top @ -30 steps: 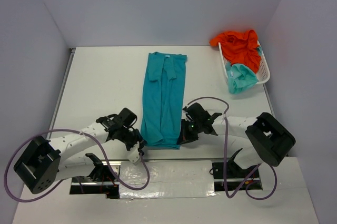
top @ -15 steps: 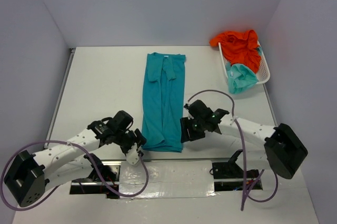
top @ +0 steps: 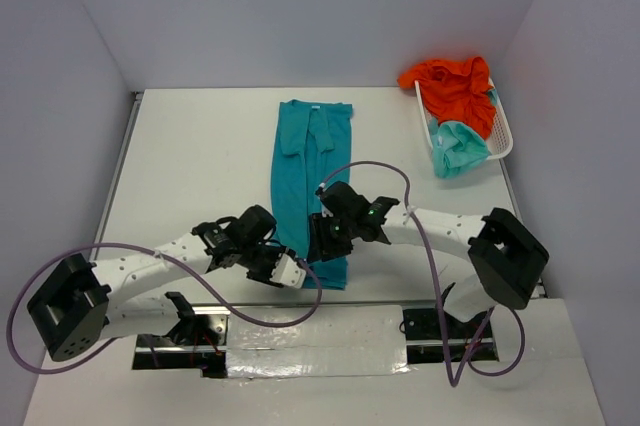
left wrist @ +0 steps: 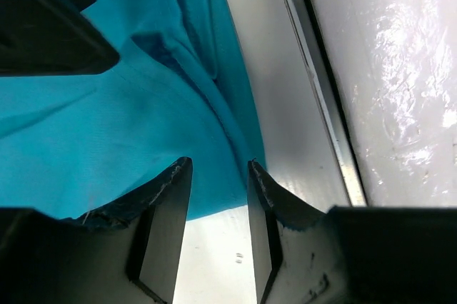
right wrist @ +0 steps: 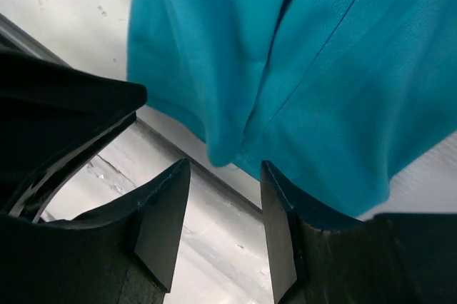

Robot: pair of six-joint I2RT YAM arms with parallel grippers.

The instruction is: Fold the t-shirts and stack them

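lying lengthwise on table (top: 200, 156): teal t-shirt (top: 312, 181). left gripper (top: 291, 272), right gripper (top: 321, 240): at its near hem, jaws apart, unclamped. orange t-shirt (top: 455, 86), mint t-shirt (top: 458, 151): heaped in basket (top: 503, 128).

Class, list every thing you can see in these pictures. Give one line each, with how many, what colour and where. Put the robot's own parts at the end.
teal t-shirt: one, teal blue, folded into a long strip at the table's centre
orange t-shirt: one, bright orange, heaped in the basket
mint-aqua t-shirt: one, pale aqua, spilling over the basket's near end
basket: one, white mesh, far right of the table
table: one, white, under everything
reflective strip: one, silvery, near edge between the arm bases
cables: two, purple, looping from the arms
left arm: one, white and black, near left
right arm: one, white and black, near right
left gripper: one, black, open over the teal hem
right gripper: one, black, open at the same hem
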